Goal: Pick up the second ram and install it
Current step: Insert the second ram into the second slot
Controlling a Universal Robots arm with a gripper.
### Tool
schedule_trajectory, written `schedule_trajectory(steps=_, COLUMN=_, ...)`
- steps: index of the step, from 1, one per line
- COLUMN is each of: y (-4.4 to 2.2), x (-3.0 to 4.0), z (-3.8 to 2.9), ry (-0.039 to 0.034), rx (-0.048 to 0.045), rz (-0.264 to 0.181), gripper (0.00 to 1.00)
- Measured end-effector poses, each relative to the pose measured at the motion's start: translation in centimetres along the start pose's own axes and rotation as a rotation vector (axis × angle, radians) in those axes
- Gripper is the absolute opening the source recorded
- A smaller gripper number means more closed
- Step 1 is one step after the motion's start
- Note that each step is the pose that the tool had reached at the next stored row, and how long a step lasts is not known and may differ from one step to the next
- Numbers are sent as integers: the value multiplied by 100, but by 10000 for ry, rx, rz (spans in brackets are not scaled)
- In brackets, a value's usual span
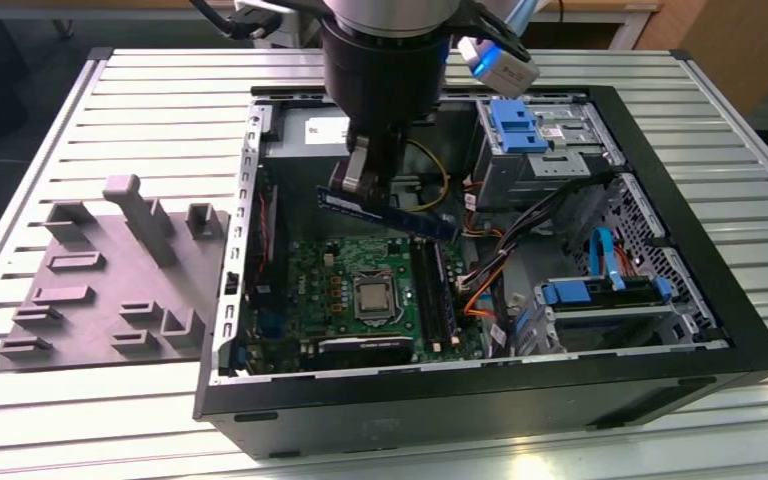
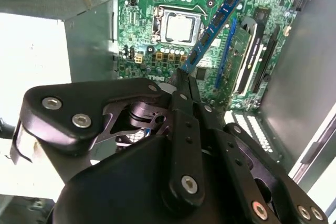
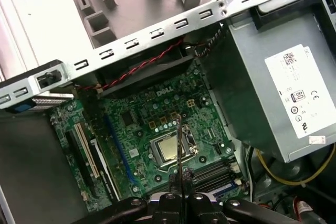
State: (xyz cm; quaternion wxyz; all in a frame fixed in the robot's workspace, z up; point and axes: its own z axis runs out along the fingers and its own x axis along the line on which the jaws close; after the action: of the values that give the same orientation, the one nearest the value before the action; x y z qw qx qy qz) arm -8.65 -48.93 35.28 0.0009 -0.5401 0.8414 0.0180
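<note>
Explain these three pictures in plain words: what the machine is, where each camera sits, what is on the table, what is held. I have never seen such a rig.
The machine is a robot arm ending in a gripper. The exterior view is from a camera off the arm; both wrist views come from cameras riding near the gripper. On the metal table lie an open computer case with its green circuit board exposed, and on the exterior view's left a grey plastic block. The gripper is shut on a long thin memory stick, held above the board, not yet in a slot.
</note>
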Motion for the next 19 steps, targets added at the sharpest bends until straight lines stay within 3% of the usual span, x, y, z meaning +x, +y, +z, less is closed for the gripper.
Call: schedule_trajectory(steps=19, y=0, x=0, z=10, ry=-72, rx=51, rz=2437, gripper=12)
